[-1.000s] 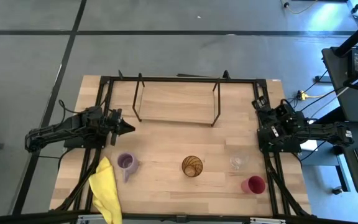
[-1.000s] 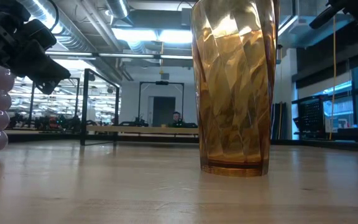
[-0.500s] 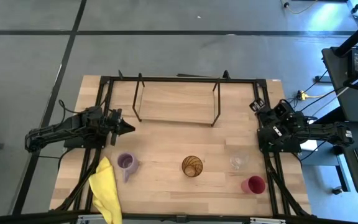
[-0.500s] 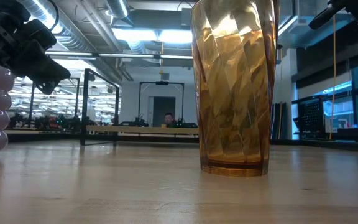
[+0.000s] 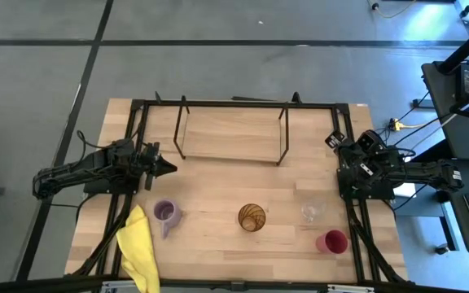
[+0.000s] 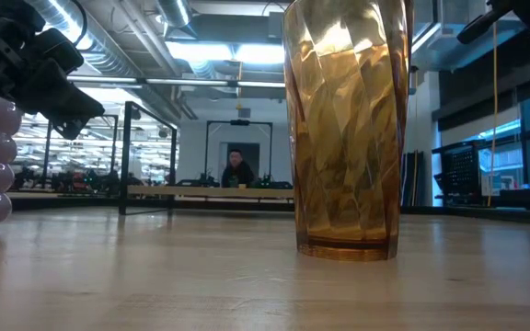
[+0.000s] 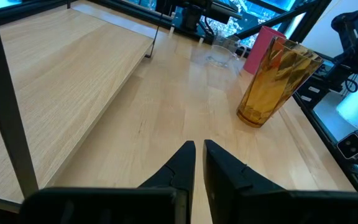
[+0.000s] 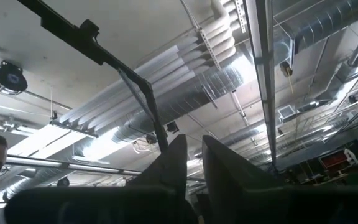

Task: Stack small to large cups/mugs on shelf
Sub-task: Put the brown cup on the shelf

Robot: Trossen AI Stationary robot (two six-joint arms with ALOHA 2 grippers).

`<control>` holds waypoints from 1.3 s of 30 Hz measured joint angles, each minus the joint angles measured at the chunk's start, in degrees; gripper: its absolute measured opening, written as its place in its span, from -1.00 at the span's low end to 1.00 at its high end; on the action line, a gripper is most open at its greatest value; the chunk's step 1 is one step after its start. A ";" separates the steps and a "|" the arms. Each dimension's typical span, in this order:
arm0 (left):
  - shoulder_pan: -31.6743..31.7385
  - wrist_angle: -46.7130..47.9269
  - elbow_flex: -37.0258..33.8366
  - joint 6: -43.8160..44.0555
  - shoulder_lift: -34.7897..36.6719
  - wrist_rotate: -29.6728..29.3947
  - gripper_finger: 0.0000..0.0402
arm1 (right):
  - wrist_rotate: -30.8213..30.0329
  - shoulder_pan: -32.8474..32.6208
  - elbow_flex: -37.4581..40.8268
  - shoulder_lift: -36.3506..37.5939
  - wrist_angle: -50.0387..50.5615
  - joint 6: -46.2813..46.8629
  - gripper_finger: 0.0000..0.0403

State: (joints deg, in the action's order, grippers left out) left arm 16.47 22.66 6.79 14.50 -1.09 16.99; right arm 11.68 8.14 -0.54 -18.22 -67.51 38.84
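Left gripper (image 5: pixel 169 167) hovers at nine o'clock, fingers nearly together, holding nothing. Right gripper (image 5: pixel 335 138) sits at three o'clock, tilted upward, narrow too. Purple mug (image 5: pixel 166 213), amber tumbler (image 5: pixel 252 217), clear glass (image 5: pixel 311 212) and red cup (image 5: pixel 333 242) line the table's six o'clock side; shelf (image 5: pixel 230 134) at twelve.

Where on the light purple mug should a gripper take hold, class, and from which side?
Probably the mug's rim wall, from straight above: it stands upright and open-topped. Its handle points toward the table's front edge, with the yellow cloth close beside it, so sideways access looks cramped. The left gripper is nearest.
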 joint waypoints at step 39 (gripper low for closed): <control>-0.01 0.01 0.00 0.00 0.00 0.01 -0.86 | 13.94 -0.78 -68.51 -46.39 80.83 -4.38 -0.74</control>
State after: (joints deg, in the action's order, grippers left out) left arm 16.46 22.68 6.79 14.50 -1.09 16.99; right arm 25.63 7.36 -69.05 -64.61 13.32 34.46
